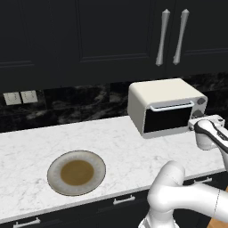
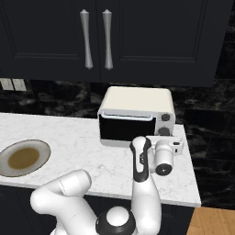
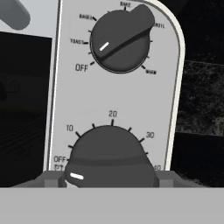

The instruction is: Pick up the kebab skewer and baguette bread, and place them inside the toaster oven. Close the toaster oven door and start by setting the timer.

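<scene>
The toaster oven stands at the back right of the counter, and the toaster oven door is closed, its glass dark. My gripper is at the control panel on the oven's right. Its fingertips press on both sides of the lower timer knob, whose white mark sits near OFF. Above it, the mode knob points between TOAST and OFF. The kebab skewer and the baguette bread are hidden.
A round plate with a brown centre and nothing on it lies on the white marble counter, left of the oven. Dark cabinets with silver handles hang above. The counter's right end is just past the oven.
</scene>
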Available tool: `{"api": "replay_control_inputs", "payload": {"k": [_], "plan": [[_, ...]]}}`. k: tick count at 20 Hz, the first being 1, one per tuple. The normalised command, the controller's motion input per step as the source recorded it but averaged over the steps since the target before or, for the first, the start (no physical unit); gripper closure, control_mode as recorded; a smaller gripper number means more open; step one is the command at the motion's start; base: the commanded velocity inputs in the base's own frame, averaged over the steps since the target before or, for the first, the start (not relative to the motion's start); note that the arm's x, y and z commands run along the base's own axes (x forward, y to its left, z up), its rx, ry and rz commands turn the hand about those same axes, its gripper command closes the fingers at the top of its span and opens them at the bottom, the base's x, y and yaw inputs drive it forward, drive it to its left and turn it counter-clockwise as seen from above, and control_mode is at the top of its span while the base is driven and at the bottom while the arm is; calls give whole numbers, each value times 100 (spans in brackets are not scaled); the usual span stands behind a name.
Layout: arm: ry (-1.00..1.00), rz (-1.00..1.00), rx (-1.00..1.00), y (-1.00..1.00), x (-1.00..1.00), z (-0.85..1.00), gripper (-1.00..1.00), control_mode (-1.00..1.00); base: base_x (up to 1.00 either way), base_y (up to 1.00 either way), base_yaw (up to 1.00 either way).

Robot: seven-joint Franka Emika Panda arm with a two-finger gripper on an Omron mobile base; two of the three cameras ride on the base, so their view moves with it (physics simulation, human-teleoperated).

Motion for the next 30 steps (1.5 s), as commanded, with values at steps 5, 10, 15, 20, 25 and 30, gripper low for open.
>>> {"api": "replay_control_inputs", "payload": {"k": [5,10,15,20,25,30], "plan": [[0,0,0,0,0,0,100,-100,0,0,0],[0,0,0,0,21,-1,100,-100,0,0,0],[0,0,1,0,57,-6,100,-100,0,0,0],[0,0,0,0,18,-1,100,-100,0,0,0],[0,0,0,0,0,0,100,-100,0,0,0],[0,-4,2,0,-5,0,100,-100,0,0,0]]}}
